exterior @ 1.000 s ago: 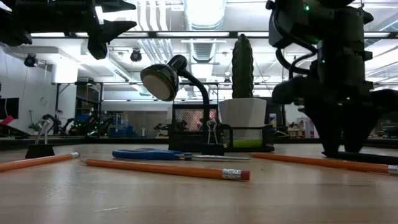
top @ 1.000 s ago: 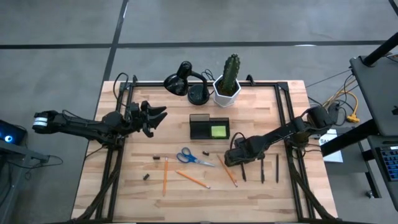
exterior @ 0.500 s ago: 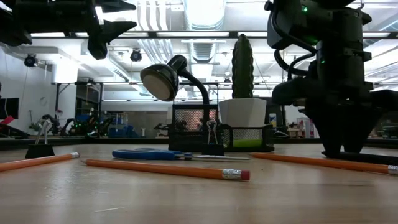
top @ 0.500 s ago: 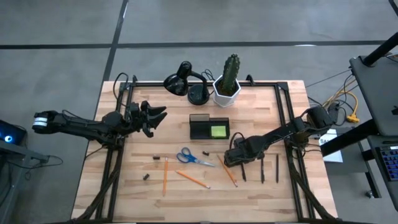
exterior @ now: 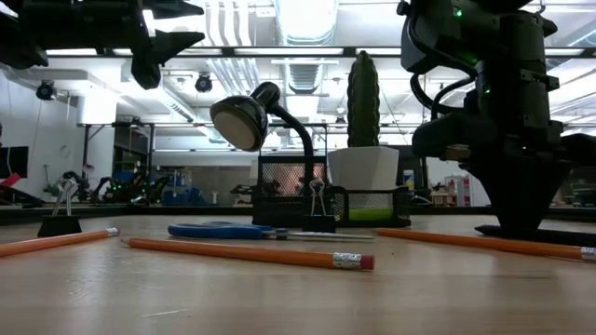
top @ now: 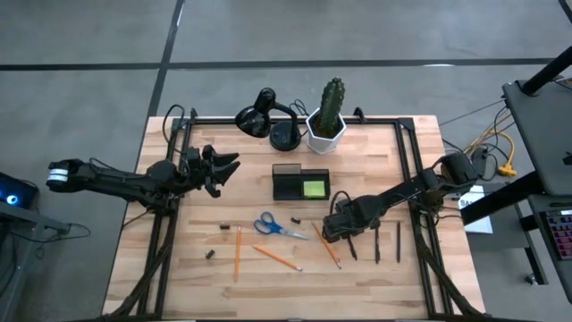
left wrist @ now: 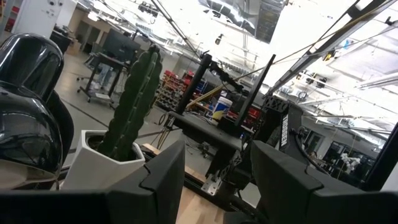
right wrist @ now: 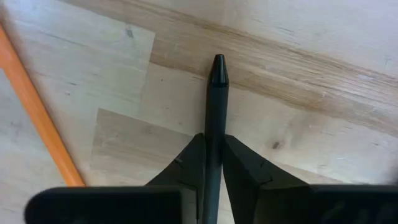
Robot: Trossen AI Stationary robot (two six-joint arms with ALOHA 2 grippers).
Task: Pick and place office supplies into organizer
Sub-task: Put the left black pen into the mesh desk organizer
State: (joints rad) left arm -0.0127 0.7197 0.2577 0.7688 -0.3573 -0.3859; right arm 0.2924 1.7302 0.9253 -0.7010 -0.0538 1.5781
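You've got the right gripper (top: 334, 232) down on the table just in front and to the right of the organizer (top: 301, 183), and its two fingers (right wrist: 189, 163) are pinched onto a dark pen (right wrist: 214, 124). In the right wrist view that pen runs straight out between the jaws, its tip lying on the wood, so I judge it clamped but not lifted yet. 1 orange pencil (right wrist: 38, 112) lies just beside it.

Your left gripper (top: 223, 164) hangs above the table to the left of the organizer, fingers partly open and holding nothing; its wrist view looks past them at the cactus (left wrist: 132, 102) in its white pot.

So where does that leave you? Early, I'd say. The lime-green sticky-note pad (top: 314, 189) sits in the organizer's right-hand compartment, and that's the only item I can see inside.

Everything else is out on the wood in front of the organizer:
- the blue-handled scissors (top: 274, 225), directly in front of it
- 3 orange pencils, among them 1 (top: 237, 252) to the left of the scissors and 1 (top: 277, 258) in front of them
- 2 more dark pens (top: 376, 241) well to the right of the organizer
- small binder clips, 1 (exterior: 318, 208) right in front of the organizer in the low view

That's nearly the whole job still ahead.
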